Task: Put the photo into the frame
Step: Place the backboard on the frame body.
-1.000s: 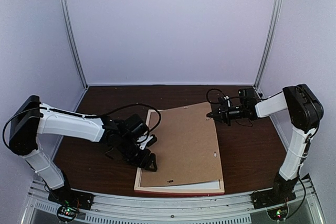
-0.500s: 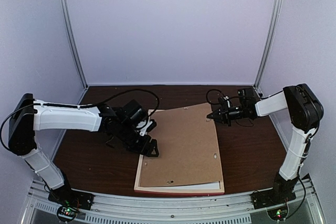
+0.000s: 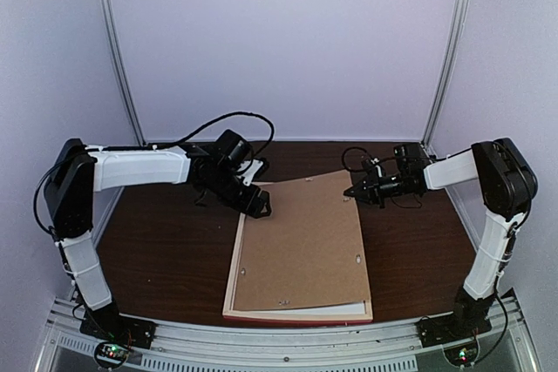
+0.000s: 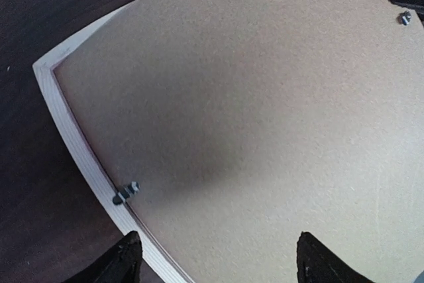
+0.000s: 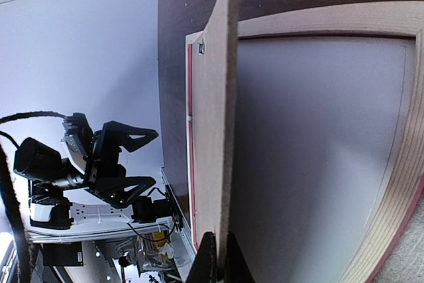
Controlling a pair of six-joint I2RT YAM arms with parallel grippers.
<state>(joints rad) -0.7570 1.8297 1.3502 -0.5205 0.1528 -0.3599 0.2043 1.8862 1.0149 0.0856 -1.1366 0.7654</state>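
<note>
We count two arms over the dark worktop (image 3: pixel 166 250), and one frame (image 3: pixel 296 313) between them. It lies face down, one short rail along the near edge, pale wood back edges up and a pink-red lip showing along the near rail.

One brown backing board (image 3: pixel 301 241) sits on top of it. The right gripper (image 3: pixel 351 190) is clamped on the board's far right corner. From the right wrist we see the board edge-on, pinched between the fingers and raised off the frame at that end.

The left gripper (image 3: pixel 258 205) hangs over the frame's far left corner with its fingers (image 4: pixel 126 260) wide apart and nothing between them. In its own camera we count two small metal clips (image 4: pixel 126 192), one on the frame's left rail and one far off near the board's opposite edge.

Under the raised board a pale sheet (image 5: pixel 318 164) fills the frame's opening. We cannot tell whether that is the photo.
</note>
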